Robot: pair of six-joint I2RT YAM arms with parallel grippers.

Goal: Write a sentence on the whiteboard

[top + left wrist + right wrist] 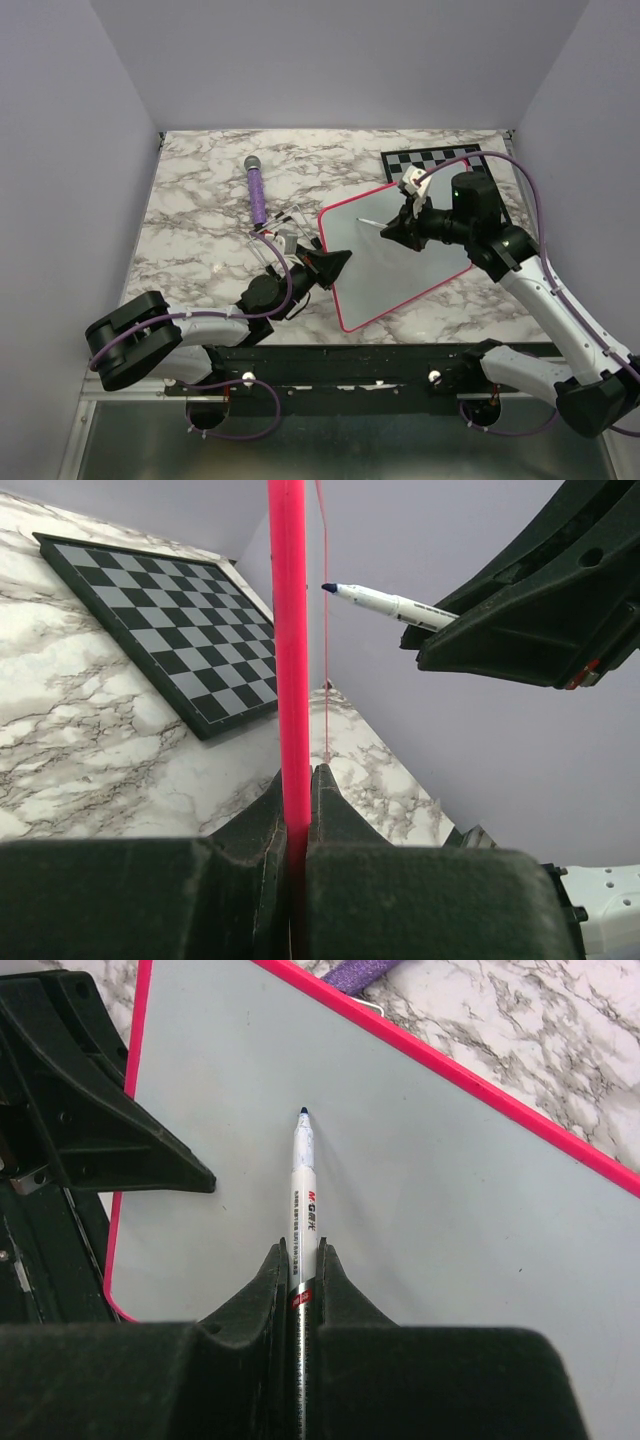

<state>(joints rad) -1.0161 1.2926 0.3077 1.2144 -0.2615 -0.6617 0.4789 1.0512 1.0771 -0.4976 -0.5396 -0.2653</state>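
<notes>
The whiteboard point(400, 265), white with a pink-red rim point(288, 630), is held tilted above the marble table. My left gripper point(338, 263) is shut on its left rim, the jaws pinching the pink edge point(298, 780). My right gripper point(393, 231) is shut on a white marker point(306, 1175), and its blue tip point(303, 1112) points at the upper left part of the board point(460, 1200). The tip is very near the surface; whether it touches I cannot tell. The marker point(385, 602) also shows in the left wrist view. No sentence is in view; the board's face looks blank.
A grey-and-black chessboard point(432, 160) lies at the back right, partly under the whiteboard's far corner point(170, 620). A purple microphone-shaped object point(256, 192) lies to the left of the board, with a small wire stand point(284, 226) beside it. Grey walls close in the table.
</notes>
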